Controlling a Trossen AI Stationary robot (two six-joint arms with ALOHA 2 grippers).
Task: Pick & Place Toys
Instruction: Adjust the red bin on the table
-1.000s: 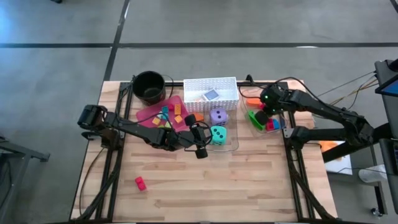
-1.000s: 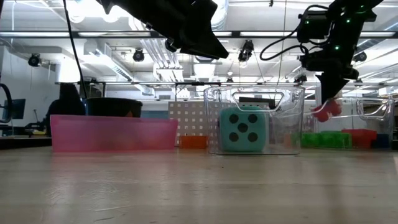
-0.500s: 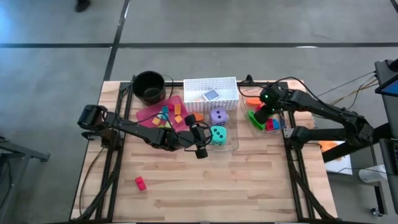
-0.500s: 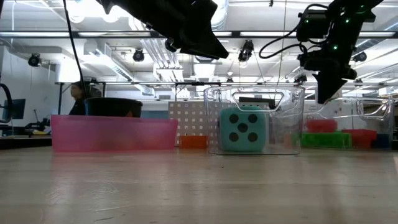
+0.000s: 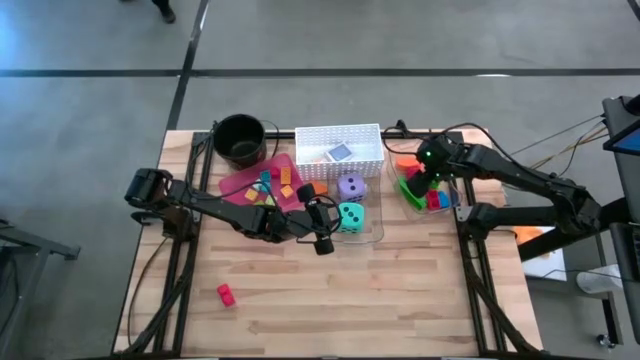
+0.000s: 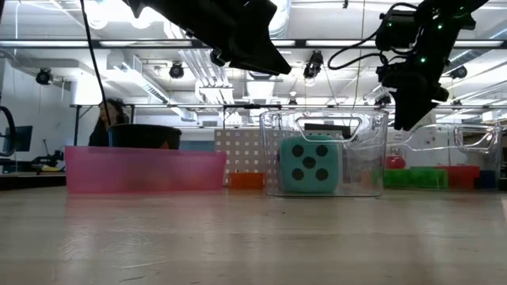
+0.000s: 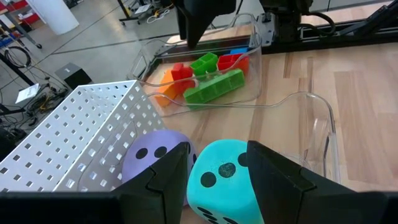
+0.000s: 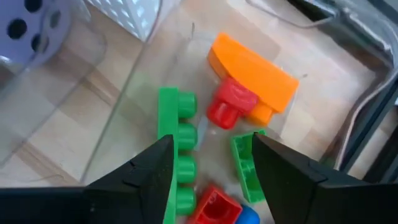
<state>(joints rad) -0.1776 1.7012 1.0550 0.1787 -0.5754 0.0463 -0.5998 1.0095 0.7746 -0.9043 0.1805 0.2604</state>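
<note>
Toys sit toward the far side of a pale wooden plank counter (image 5: 400, 290): a teal die (image 5: 350, 216) and a purple die (image 5: 351, 187) in a clear bin, bricks in a pink tray (image 5: 232, 183), one red brick (image 5: 226, 293) alone near the front. Grey concrete floor surrounds it; beyond lies a workshop with ceiling lights. No writing is legible. Left hand (image 5: 322, 232) hovers half-spread, empty, by the teal die; right hand (image 5: 428, 178), fingers apart and empty, hangs over a clear container (image 8: 134, 81) of bricks.

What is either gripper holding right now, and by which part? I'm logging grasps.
Nothing. The right gripper is open above the clear bin; the left gripper is open over the teal die.
</note>
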